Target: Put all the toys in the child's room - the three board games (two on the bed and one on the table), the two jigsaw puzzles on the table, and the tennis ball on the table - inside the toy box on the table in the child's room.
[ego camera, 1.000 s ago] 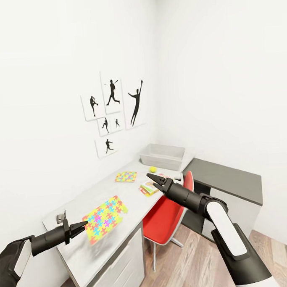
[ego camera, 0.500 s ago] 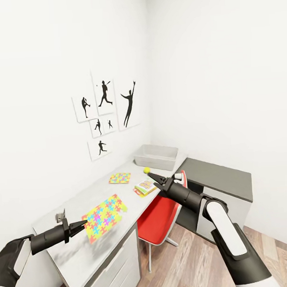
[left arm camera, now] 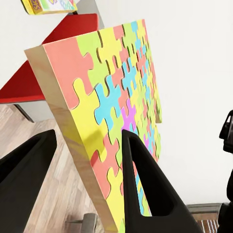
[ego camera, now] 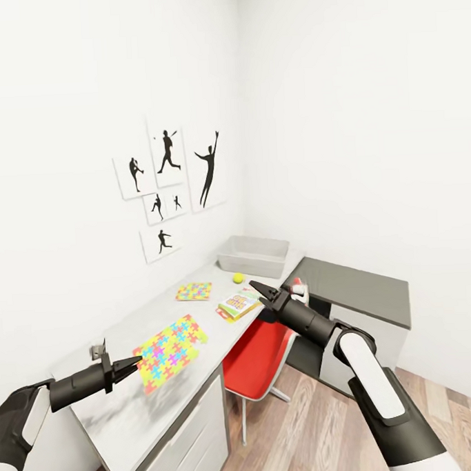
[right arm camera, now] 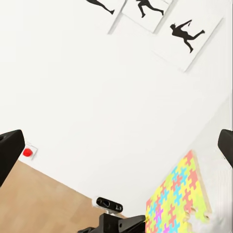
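Note:
My left gripper [ego camera: 130, 367] is shut on the near edge of a jigsaw puzzle [ego camera: 169, 349], a mosaic square held just above the table [ego camera: 131, 420]. In the left wrist view the puzzle [left arm camera: 111, 107] stands on edge between the two black fingers [left arm camera: 145, 184]. A second jigsaw puzzle [ego camera: 194, 291] lies flat further along. The Skip-Bo board game [ego camera: 238, 305] rests at the table's edge, with the tennis ball [ego camera: 238, 277] behind it. The grey toy box [ego camera: 254, 255] stands at the far end. My right gripper [ego camera: 262, 293] hovers open beside the Skip-Bo box.
A red chair [ego camera: 259, 355] is tucked under the table. A lower dark grey unit [ego camera: 356, 288] fills the corner to the right. Black sports pictures [ego camera: 167, 191] hang on the wall above the table. Wood floor [ego camera: 322, 438] lies beyond the chair.
The whole view has shifted, so the camera has turned. My left gripper still holds the puzzle. The right gripper now sits beside the Skip-Bo box rather than over it.

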Controlling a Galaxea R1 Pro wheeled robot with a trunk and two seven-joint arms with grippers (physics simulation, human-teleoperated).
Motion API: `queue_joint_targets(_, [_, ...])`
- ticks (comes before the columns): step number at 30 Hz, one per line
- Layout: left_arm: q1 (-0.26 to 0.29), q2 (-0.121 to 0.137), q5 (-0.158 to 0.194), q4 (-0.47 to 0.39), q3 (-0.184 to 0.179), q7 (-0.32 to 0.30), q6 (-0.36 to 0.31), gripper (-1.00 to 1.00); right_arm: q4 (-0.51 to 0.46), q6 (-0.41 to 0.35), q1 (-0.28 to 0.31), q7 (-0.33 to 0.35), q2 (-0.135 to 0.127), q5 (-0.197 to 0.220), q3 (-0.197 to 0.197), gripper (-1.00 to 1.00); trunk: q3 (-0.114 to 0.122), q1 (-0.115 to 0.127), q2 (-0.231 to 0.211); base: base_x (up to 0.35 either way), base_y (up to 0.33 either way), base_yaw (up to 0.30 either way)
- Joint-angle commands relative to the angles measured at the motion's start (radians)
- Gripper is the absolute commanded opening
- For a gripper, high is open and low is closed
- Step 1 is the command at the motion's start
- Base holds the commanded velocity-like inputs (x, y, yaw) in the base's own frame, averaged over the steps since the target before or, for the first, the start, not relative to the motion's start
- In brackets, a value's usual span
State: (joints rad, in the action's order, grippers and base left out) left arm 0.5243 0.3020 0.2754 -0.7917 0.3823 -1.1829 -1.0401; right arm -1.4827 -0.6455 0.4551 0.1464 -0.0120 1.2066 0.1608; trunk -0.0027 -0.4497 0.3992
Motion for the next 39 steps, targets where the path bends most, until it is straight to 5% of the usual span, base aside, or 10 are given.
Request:
queue_joint_targets(1, [0.001, 0.0, -0.001, 0.0, 0.001, -0.003, -0.005, -1.0, 0.001, -0.002, 0.0, 0.003, -0.001, 0.0, 0.0, 1.0, -0.002, 0.0, 0.001, 0.0, 0.0, -0.125])
queue_joint_targets(26, [0.002, 0.021, 0.0, 0.0, 0.004, -0.004, -0.005, -1.0, 0.001, -0.002, 0.0, 0.001, -0.003, -0.002, -0.003, 1.0, -0.035, 0.0, 0.001, 0.0, 0.0, -0.135])
queue_joint_targets(39, [0.003, 0.067, 0.0, 0.0, 0.006, -0.004, -0.005, -1.0, 0.002, -0.002, -0.005, 0.001, -0.003, -0.002, -0.006, 1.0, -0.052, 0.0, 0.001, 0.0, 0.0, -0.136])
